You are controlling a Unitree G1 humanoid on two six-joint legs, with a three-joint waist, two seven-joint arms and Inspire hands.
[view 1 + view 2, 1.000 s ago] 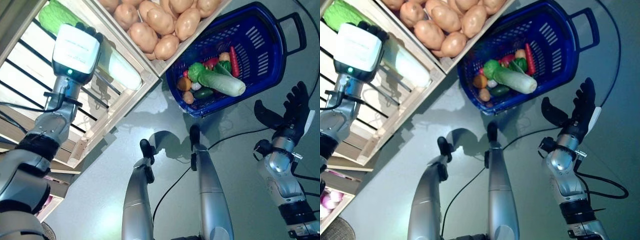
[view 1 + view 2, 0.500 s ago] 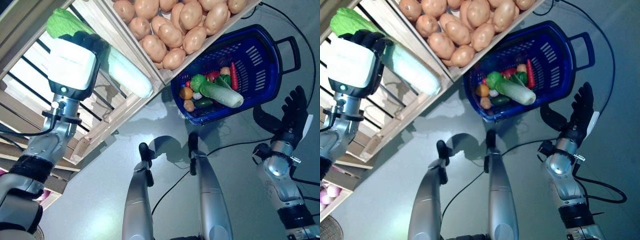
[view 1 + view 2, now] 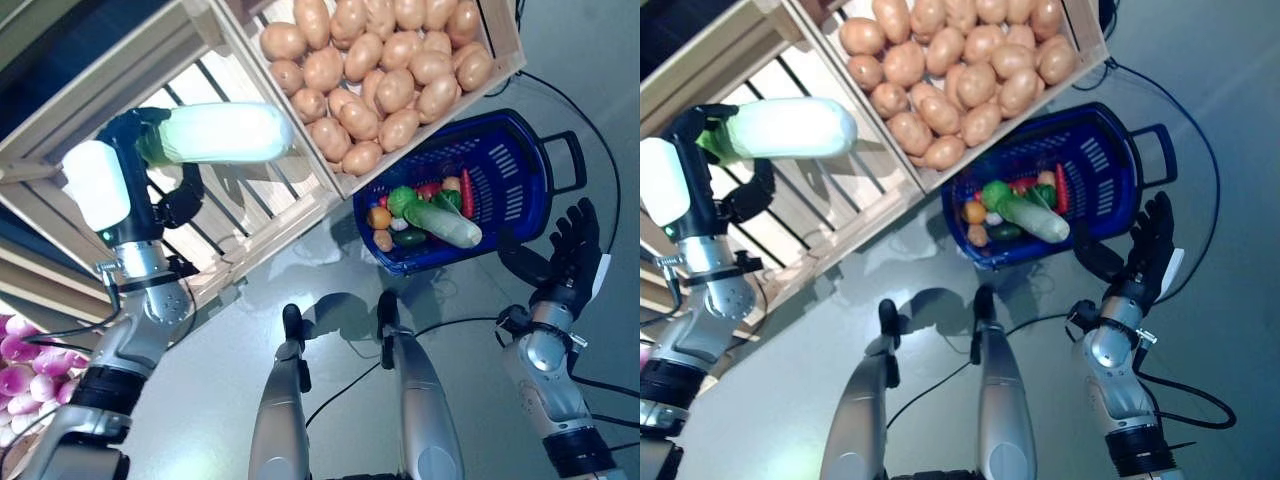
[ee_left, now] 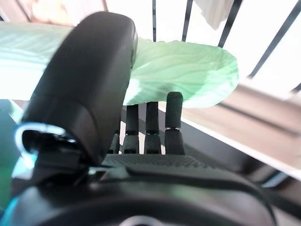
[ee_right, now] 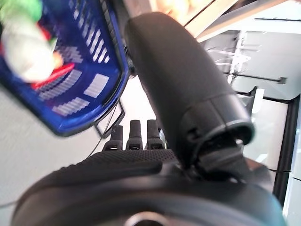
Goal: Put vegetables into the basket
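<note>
My left hand [image 3: 150, 140] is shut on a long pale green cabbage [image 3: 215, 132], holding it up in front of the slatted wooden crate [image 3: 260, 215]. Its leafy end [image 4: 188, 70] shows past the thumb and fingers in the left wrist view. A blue plastic basket [image 3: 505, 175] sits on the grey floor to the right, holding another cabbage [image 3: 440, 222], a carrot, a red pepper and other small vegetables. To the right of the basket my right hand [image 3: 570, 250] hangs open and empty, fingers straight, level with the basket's near edge [image 5: 120, 70].
A wooden crate full of potatoes [image 3: 385, 70] stands behind the basket. Purple-and-white turnips [image 3: 20, 375] lie in a bin at the lower left. A black cable [image 3: 600, 140] curves past the basket's handle on the floor.
My left hand has lifted the cabbage out of the slatted crate and turned it level. The camera has pulled back, so the whole scene looks smaller. The right hand stays open.
</note>
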